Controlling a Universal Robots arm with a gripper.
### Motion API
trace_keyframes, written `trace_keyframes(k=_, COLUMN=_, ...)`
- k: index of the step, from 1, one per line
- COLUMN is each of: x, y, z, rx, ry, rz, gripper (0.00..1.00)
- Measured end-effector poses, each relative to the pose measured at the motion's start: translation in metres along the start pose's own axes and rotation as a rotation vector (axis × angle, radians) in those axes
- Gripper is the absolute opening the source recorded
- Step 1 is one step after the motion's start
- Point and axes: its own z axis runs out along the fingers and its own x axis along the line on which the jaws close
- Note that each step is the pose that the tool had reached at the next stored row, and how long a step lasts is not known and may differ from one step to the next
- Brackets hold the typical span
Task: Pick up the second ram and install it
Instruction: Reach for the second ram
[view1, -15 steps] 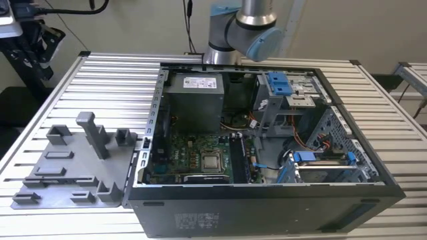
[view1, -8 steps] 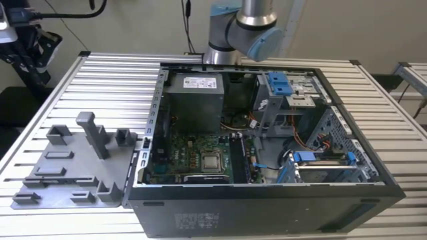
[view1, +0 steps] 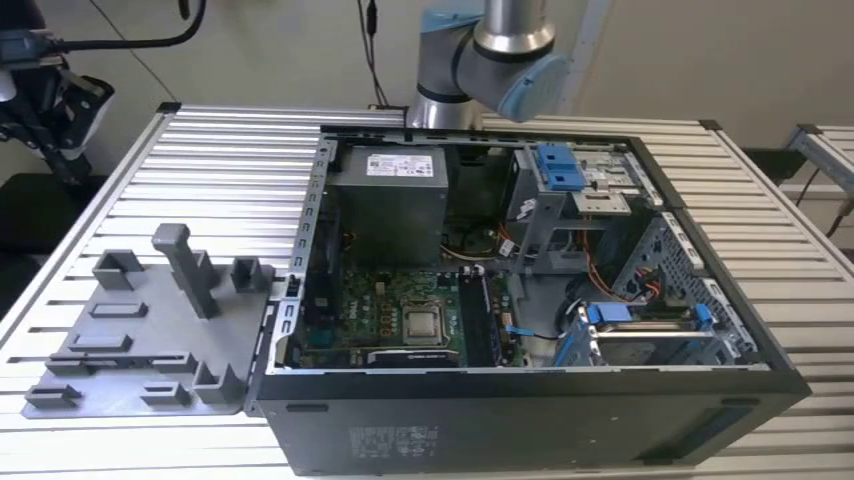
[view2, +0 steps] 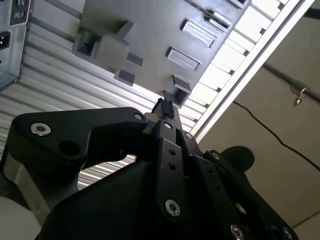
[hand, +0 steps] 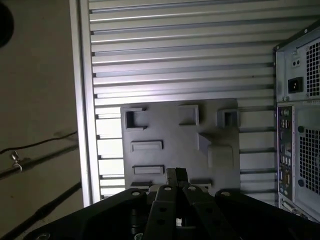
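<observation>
I am hovering my gripper (hand: 176, 175) over the grey tray (hand: 175, 134) beside the computer case (hand: 300, 125). My fingers (hand: 171, 176) are sitting pressed together, holding nothing visible.

Soft even light, glare on table (hand: 150, 95)

Tray (view1: 140, 345): showing uniform matte grey.
Table (view1: 227, 150): showing silver-white, parallel ribbed stripes running across top.
Computer case (view1: 534, 425): showing black outside, bare grey metal inside.
Motherboard (view1: 380, 300): showing green.
Drive latches (view1: 561, 165): showing bright blue.
Arm (view1: 514, 40): showing silver tube, pale blue joint cap.
Gripper (hand: 176, 174): showing black, silver screw heads dotting links.
</observation>
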Motion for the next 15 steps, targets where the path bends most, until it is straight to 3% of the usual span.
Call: trace_keyframes(k=15, x=-0.0024, y=-0.0349, z=-0.0008, rx=-0.0041, ry=0.0001, rz=0.0, gripper=0.11)
